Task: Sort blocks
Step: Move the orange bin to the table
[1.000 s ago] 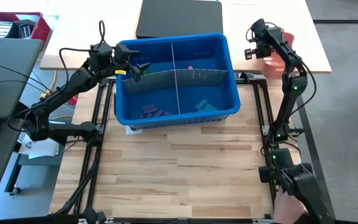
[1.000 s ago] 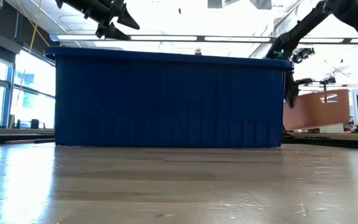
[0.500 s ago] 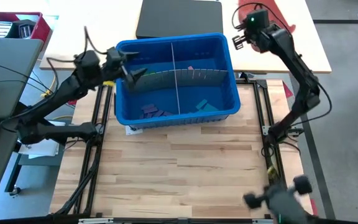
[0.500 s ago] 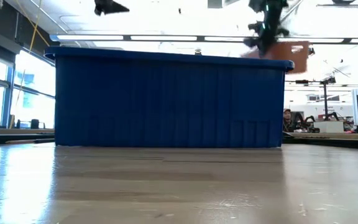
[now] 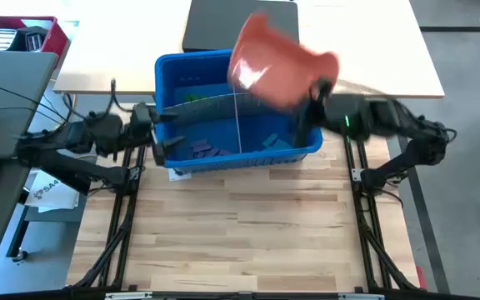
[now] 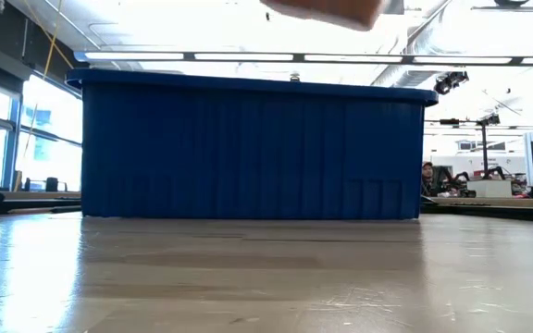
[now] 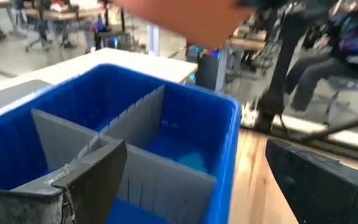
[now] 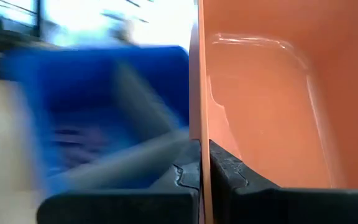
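blocks [image 5: 209,151] in blue bin [image 5: 307,148], orange-red tray [image 5: 277,67] overhead

Small flat blocks are seen lying loose on the floor of a blue bin [image 5: 167,65]. Purple blocks [image 5: 206,150] are lying in the near left part. Teal blocks [image 5: 275,142] are lying in the near right part. Green blocks [image 5: 195,97] are seen in the far left part, behind the grey divider [image 5: 215,103].
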You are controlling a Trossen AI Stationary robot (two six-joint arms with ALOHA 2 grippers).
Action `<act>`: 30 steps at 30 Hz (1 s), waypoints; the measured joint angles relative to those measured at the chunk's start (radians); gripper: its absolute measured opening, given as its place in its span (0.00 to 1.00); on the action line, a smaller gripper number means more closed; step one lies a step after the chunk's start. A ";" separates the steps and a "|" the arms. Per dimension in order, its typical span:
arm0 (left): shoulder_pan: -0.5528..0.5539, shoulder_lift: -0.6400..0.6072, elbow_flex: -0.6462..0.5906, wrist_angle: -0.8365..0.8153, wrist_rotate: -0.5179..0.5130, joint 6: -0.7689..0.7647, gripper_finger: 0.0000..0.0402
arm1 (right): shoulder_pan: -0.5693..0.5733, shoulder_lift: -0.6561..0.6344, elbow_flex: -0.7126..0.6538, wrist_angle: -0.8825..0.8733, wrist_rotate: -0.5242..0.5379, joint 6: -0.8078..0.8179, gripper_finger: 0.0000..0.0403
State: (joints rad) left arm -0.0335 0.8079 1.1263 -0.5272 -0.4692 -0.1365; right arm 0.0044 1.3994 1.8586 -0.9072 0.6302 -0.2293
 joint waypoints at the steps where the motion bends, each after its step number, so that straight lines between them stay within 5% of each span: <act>1: -0.056 0.004 0.000 -0.025 -0.064 -0.025 0.94 | 0.076 0.000 -0.006 -0.003 0.005 0.021 0.00; 8: -0.456 0.084 0.000 -0.083 -0.473 -0.156 0.94 | 0.497 0.042 -0.124 -0.003 -0.013 0.255 0.00; 15: -0.688 0.229 0.000 -0.079 -0.715 -0.294 0.94 | 0.676 0.129 -0.412 0.212 -0.143 0.555 0.00; 20: -0.745 0.310 0.000 -0.079 -0.773 -0.442 0.94 | 0.693 0.210 -0.574 0.318 -0.233 0.707 0.00; 30: -0.769 0.372 0.000 -0.084 -0.688 -0.624 0.94 | 0.694 0.298 -0.664 0.258 -0.373 0.737 0.00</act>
State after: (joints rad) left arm -0.8024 1.1802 1.1263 -0.6113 -1.1574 -0.7601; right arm 0.6984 1.6970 1.1950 -0.6497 0.2575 0.5076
